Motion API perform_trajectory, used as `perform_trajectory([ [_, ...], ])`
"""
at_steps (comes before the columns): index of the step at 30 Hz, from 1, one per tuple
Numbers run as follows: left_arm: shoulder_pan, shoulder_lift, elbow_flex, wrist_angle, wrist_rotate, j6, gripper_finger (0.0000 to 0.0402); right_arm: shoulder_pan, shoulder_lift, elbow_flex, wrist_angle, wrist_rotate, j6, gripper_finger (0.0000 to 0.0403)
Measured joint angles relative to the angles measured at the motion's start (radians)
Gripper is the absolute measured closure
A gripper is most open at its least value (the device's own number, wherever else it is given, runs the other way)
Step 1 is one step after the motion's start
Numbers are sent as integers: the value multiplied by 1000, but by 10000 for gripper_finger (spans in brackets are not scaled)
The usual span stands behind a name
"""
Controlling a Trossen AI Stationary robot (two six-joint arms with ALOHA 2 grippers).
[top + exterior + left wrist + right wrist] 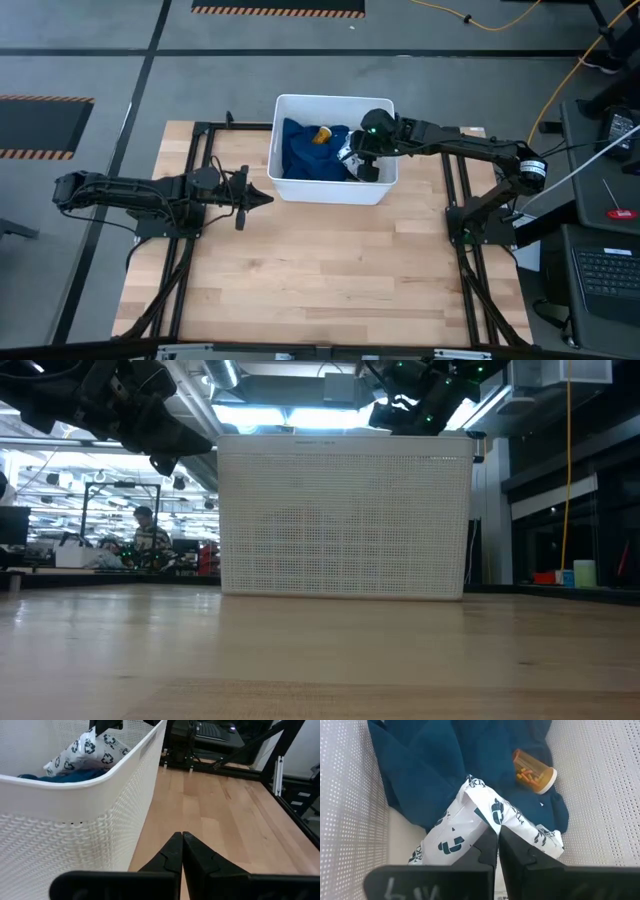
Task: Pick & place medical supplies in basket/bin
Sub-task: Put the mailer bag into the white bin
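- Right gripper (497, 837) pinches the printed packet (470, 827) over the blue cloth (430, 765) and orange bottle (535, 770) inside the white tub (330, 195).
- Left gripper (182, 845), jaws pressed together, waits beside the tub above the bench (320, 270).

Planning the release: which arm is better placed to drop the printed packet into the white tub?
Right. The right gripper is shut on the white-grey printed packet over the white plastic tub, above the dark blue cloth. The left gripper waits shut outside it.

We see the white perforated plastic tub (290, 188) walling off the far tabletop (320, 270); our right tool (360, 163) and its printed packet (470, 827) fill one end, over the blue cloth (305, 150).
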Motion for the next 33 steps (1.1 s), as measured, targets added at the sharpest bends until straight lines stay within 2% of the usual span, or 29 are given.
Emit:
perform_trajectory([
  [11,0,0,0,0,0,1,398,0,0,0,-5,0,52,382],
  [21,0,0,0,0,0,2,398,0,5,1,-94,2,65,376],
  [33,0,0,0,6,-2,2,398,0,5,1,-128,3,61,260],
])
